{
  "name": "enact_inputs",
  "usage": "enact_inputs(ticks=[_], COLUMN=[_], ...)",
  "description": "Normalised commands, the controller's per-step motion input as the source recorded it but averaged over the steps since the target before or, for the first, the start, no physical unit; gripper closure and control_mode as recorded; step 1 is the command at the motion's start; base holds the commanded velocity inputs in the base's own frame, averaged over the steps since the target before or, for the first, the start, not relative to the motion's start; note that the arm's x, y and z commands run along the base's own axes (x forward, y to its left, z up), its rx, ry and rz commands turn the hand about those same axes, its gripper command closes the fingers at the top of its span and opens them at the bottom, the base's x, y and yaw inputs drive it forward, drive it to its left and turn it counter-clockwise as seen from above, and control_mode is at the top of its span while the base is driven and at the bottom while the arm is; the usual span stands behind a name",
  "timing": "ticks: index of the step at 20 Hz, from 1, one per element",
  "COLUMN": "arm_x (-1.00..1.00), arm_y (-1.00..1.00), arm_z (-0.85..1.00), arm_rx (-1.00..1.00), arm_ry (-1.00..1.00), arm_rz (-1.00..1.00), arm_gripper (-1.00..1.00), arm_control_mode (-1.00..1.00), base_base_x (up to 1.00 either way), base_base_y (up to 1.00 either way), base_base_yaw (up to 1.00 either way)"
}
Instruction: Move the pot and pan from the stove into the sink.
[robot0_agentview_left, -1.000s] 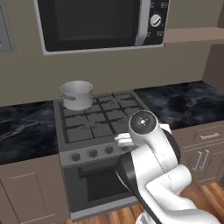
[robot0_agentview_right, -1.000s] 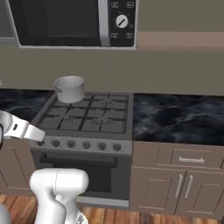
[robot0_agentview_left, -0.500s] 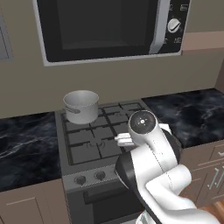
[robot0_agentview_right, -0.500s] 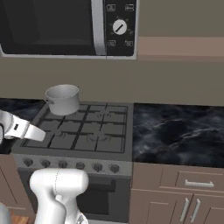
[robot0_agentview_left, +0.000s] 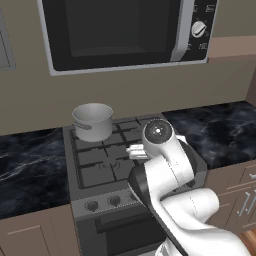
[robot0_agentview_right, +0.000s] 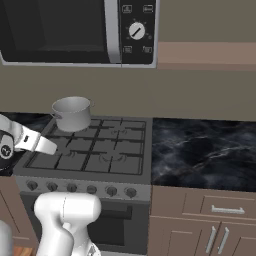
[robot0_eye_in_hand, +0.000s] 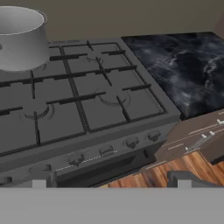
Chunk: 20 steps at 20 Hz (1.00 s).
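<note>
We see the pot (robot0_agentview_left: 93, 121) standing upright on the stove (robot0_agentview_left: 112, 165), at its back left burner, below a microwave (robot0_agentview_left: 125, 32). Black marbled counter (robot0_agentview_right: 205, 150) flanks the stove on both sides. Our arm (robot0_agentview_left: 165, 170) rises in front of the stove; the pincer is spread.

pot (robot0_agentview_left: 93, 121) brushed steel, satin sheen. stove (robot0_agentview_left: 120, 160) matt grey metal, dark grates. counter (robot0_agentview_right: 202, 152) glossy black marble. cabinets (robot0_agentview_right: 205, 222) matt brown wood. floor (robot0_eye_in_hand: 175, 168) wood planks.
</note>
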Motion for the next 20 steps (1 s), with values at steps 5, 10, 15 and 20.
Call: enact_inputs(ticks=[5,10,15,20], arm_x=[0.25,0.01,-0.03,-0.06], arm_y=[0.02,-0.14,-0.21,-0.22], arm_z=[0.18,0.11,0.05,0.0], arm_rx=[0.17,0.25,0.35,0.34], arm_ry=[0.0,-0.02,-0.07,-0.15], arm_rz=[0.02,0.05,0.01,0.01], arm_gripper=[-1.0,-1.0,-1.0,-1.0], arm_control_mode=[-1.0,-1.0,-1.0,-1.0], base_base_x=[0.0,0.0,0.0,0.0], base_base_y=[0.0,0.0,0.0,0.0], base_base_yaw=[0.0,0.0,0.0,0.0])
